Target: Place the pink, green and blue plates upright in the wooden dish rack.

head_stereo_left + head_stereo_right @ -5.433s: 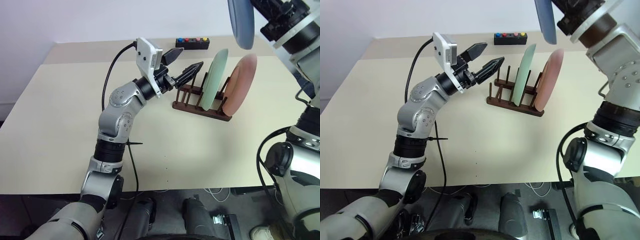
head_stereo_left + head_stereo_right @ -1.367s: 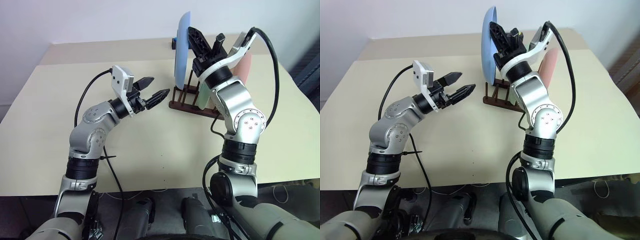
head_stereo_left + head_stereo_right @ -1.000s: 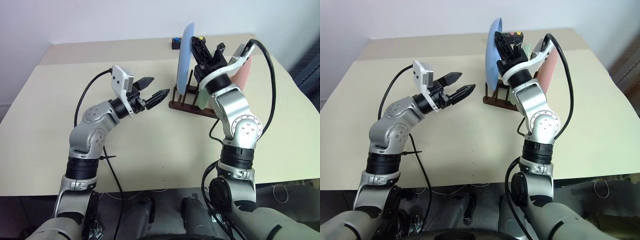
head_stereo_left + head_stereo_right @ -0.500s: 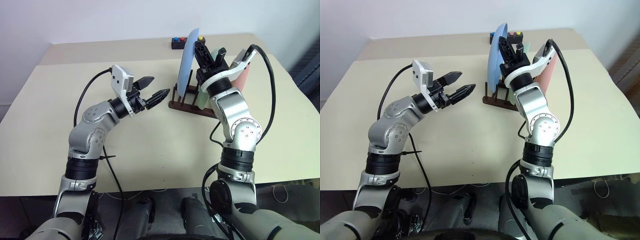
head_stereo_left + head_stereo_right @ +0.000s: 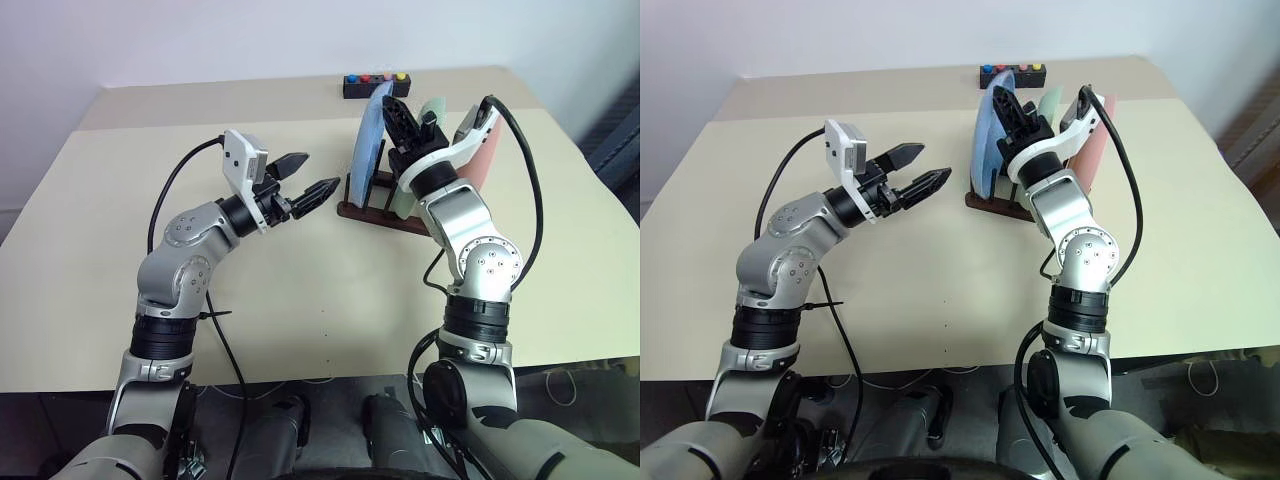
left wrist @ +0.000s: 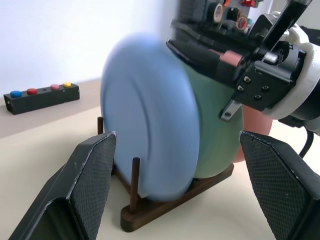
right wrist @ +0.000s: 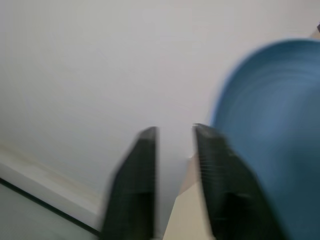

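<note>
Blue plate sits tilted in rack, left end slot, beside green plate. Right gripper parted, plate free; best lift clear slowly. Left gripper gapes, empty.

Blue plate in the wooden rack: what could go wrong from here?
1. The blue plate leans in the end slot of the wooden dish rack, and the right gripper is open beside it; it might tip out.
2. That gripper is close to the rim, so pulling back could knock it against the green plate.
</note>
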You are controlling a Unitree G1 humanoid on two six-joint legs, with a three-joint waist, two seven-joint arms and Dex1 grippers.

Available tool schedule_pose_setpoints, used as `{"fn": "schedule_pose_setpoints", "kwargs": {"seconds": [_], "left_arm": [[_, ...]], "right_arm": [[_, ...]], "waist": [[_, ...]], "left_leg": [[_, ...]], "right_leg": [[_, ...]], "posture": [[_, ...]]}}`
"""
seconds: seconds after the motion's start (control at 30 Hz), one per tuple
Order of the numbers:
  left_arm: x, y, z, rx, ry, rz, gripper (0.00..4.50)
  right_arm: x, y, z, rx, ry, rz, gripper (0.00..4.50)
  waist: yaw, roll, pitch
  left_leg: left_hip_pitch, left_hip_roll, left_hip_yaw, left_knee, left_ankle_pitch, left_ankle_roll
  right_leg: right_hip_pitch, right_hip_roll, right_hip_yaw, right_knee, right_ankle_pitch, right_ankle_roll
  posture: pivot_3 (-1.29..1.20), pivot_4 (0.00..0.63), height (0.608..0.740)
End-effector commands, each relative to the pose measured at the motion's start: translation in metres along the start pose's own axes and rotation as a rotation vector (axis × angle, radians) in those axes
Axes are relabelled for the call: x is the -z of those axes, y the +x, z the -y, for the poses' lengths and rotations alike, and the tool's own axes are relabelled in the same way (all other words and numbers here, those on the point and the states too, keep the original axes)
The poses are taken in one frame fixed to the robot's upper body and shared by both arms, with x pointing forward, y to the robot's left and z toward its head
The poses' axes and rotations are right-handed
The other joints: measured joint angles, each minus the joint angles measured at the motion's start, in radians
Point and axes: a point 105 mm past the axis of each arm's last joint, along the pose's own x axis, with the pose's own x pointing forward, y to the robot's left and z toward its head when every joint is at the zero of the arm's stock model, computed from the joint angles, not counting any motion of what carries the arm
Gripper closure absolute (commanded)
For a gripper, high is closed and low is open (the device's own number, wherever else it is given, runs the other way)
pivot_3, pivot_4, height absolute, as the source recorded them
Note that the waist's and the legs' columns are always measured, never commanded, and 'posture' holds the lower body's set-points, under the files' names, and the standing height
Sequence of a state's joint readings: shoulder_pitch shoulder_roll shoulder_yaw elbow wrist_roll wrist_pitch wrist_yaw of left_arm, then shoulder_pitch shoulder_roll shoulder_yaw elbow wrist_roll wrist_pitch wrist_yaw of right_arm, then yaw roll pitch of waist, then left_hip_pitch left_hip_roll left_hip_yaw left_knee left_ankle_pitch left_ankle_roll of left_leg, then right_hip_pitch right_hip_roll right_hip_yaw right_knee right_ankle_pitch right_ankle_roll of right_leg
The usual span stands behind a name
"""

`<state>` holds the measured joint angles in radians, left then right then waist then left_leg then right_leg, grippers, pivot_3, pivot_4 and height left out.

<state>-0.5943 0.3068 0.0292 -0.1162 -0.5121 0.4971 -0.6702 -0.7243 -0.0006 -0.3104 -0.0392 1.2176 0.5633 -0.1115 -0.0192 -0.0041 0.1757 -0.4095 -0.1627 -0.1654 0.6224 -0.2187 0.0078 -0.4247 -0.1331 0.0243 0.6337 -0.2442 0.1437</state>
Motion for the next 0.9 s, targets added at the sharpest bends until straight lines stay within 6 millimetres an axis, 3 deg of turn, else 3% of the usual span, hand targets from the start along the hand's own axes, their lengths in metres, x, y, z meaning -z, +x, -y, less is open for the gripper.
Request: {"fn": "schedule_pose_setpoints", "kwargs": {"seconds": [0.03, 0.1, 0.13, 0.33, 0.6, 0.8, 0.9], "left_arm": [[-0.014, 0.001, 0.004, 0.017, 0.035, 0.039, 0.46], [-0.014, 0.001, 0.004, 0.019, 0.036, 0.04, 0.46], [-0.014, 0.001, 0.004, 0.02, 0.035, 0.04, 0.46], [-0.014, 0.002, 0.006, 0.028, 0.035, 0.043, 0.46], [-0.013, 0.004, 0.007, 0.035, 0.041, 0.042, 0.46], [-0.013, 0.004, 0.007, 0.034, 0.037, 0.043, 0.46], [-0.013, 0.004, 0.007, 0.034, 0.037, 0.045, 0.46]], "right_arm": [[-0.005, 0.001, -0.017, -0.062, -0.039, 0.01, 1.21], [-0.005, 0.001, -0.02, -0.072, -0.046, 0.01, 0.24], [-0.006, 0.002, -0.022, -0.078, -0.055, 0.012, 0.06], [-0.011, 0.003, -0.036, -0.119, -0.169, 0.028, 0.06], [-0.016, 0.005, -0.049, -0.15, -0.197, 0.045, 0.06], [-0.019, 0.003, -0.068, -0.237, -0.183, 0.061, 0.06], [-0.028, -0.002, -0.088, -0.327, -0.198, 0.098, 0.06]], "waist": [[0.0, 0.0, 0.0], [0.0, 0.0, 0.0], [0.0, 0.0, 0.0], [0.001, 0.0, 0.0], [0.001, 0.0, 0.0], [0.001, 0.0, 0.0], [0.001, 0.0, 0.0]], "left_leg": [[0.0, 0.0, 0.0, 0.0, 0.0, 0.0], [0.0, 0.0, 0.0, 0.0, 0.0, 0.0], [0.0, 0.0, 0.0, 0.0, 0.0, 0.0], [0.0, 0.0, 0.0, 0.0, 0.0, 0.0], [0.0, 0.001, 0.0, 0.0, 0.0, -0.001], [0.0, 0.001, 0.0, 0.0, 0.0, -0.001], [0.0, 0.001, 0.0, 0.0, 0.0, -0.001]], "right_leg": [[0.0, 0.0, 0.0, 0.0, 0.0, 0.0], [0.0, 0.0, 0.0, 0.0, 0.0, 0.0], [0.0, 0.0, 0.0, 0.0, 0.0, 0.0], [0.0, 0.0, 0.0, 0.0, 0.0, 0.0], [0.0, 0.0, 0.0, 0.0, 0.0, -0.001], [0.0, 0.0, 0.0, 0.0, 0.0, -0.001], [0.0, 0.0, 0.0, 0.0, 0.0, -0.001]], "posture": [[0.0, 0.15, 0.74], [0.0, 0.15, 0.74], [0.0, 0.15, 0.74], [0.0, 0.15, 0.74], [0.0, 0.15, 0.74], [0.0, 0.15, 0.74], [0.0, 0.15, 0.74]]}}
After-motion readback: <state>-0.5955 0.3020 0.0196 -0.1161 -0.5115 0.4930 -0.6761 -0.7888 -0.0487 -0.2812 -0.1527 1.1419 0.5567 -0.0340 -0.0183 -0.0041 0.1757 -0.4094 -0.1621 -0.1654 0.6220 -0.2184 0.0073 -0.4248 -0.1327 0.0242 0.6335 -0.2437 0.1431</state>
